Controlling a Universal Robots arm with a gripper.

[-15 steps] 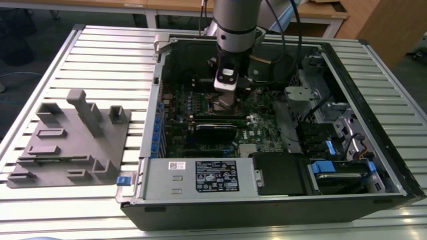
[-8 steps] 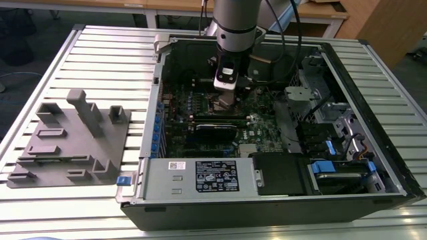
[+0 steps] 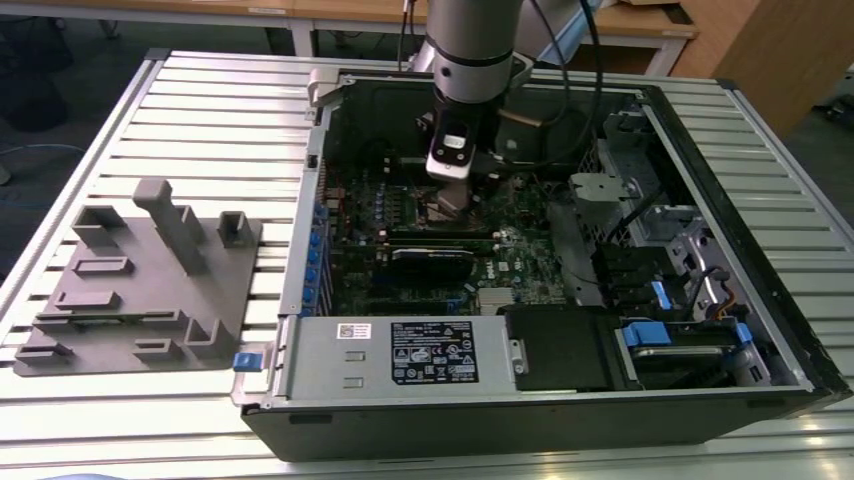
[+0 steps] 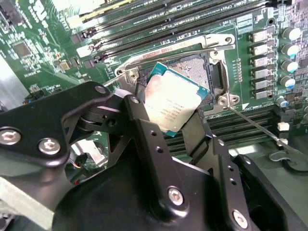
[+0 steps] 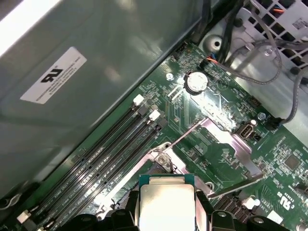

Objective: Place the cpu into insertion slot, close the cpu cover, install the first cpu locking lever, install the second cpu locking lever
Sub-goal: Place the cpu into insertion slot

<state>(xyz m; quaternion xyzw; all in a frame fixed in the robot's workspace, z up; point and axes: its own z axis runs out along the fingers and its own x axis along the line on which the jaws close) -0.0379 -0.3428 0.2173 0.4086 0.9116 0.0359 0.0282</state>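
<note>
Exterior view: the arm (image 3: 470,40) is reaching down into the one open computer case (image 3: 534,420) on the worktop (image 3: 200,100). The gripper (image 3: 451,205) is hanging low over the green motherboard (image 3: 441,270). One grey fixture block (image 3: 147,280) is sitting at the exterior view's left of the case.

Second wrist view: the jaws are clamping the cpu (image 4: 175,103) by opposite edges. The one chip is tilted and hovering just above the single insertion slot (image 4: 197,67), not seated. Two locking levers are showing, both unhooked: first lever (image 4: 252,127), second lever (image 4: 111,81).

First wrist view: the one cpu cover (image 5: 238,151) is lying swung open beside the slot.

Judging by this, step one is running. Placement is calling for the chip levelled and squared to the socket.
</note>
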